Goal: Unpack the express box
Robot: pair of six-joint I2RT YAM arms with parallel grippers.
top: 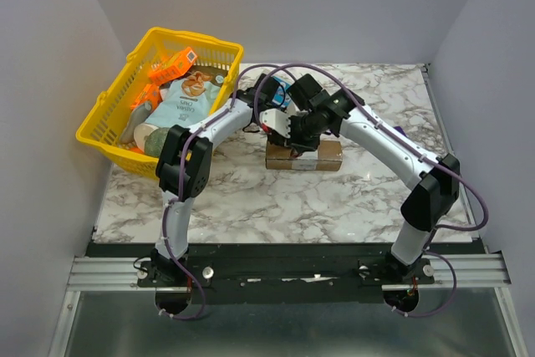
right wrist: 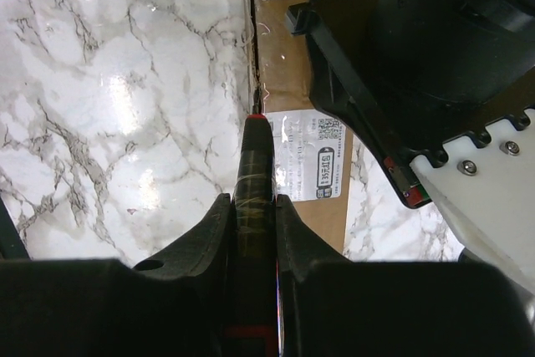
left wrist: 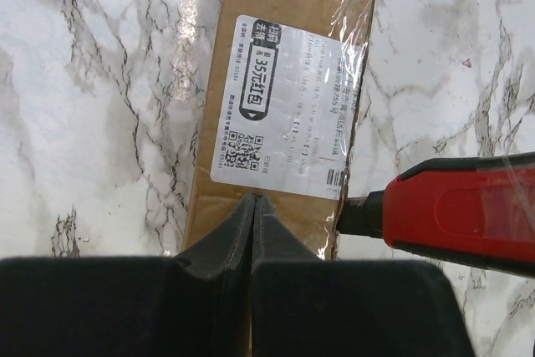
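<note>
At table centre, the express box (top: 305,156) lies flat, label up. The left gripper (left wrist: 253,202) is clenched empty over 1 end. The right gripper (right wrist: 252,202) grasps a red-handled cutter (right wrist: 253,152) at the taped edge. Risk: the blade skids and the box shifts.

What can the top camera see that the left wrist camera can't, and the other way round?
Only the top camera shows the yellow basket full of things. Only the left wrist camera shows the label's square code, the left gripper shut, and the red tool at the box's edge. Both show the brown express box on the marble table.
</note>
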